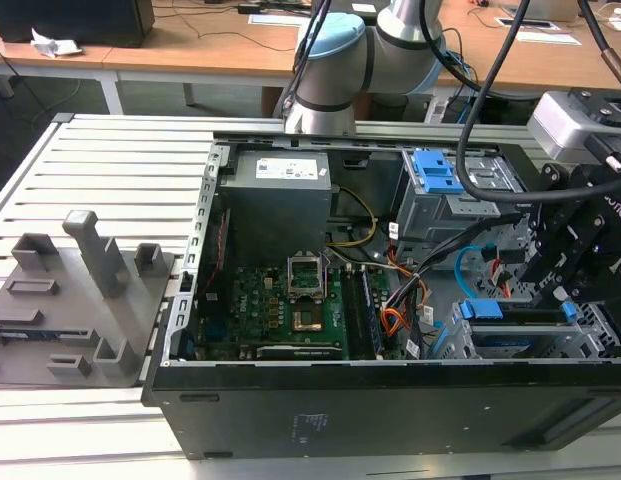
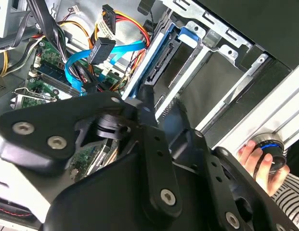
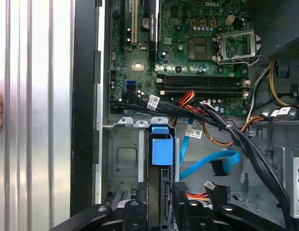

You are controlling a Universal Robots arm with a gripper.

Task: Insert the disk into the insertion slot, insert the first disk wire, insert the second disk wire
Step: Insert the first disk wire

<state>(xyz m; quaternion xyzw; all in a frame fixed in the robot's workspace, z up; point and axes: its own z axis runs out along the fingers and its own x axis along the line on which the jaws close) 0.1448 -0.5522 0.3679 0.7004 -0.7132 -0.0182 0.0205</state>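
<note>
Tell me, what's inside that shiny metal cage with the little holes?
The disk, in its blue frame, sits inside the insertion slot. The gripper covers part of it in the first wrist view, so how deep it goes cannot be seen.

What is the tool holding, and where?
Cannot tell: the tool sits over the blue-framed grey hard disk standing in the silvery perforated cage; contact is hidden.

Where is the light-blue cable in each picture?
Exterior view: the light-blue cable loops toward the exterior view's right, inside the computer case.
Second wrist view: it curves beside the yellow and red wires.
First wrist view: it loops beside the blue disk carrier.
Shared landmark: the green motherboard.
</note>
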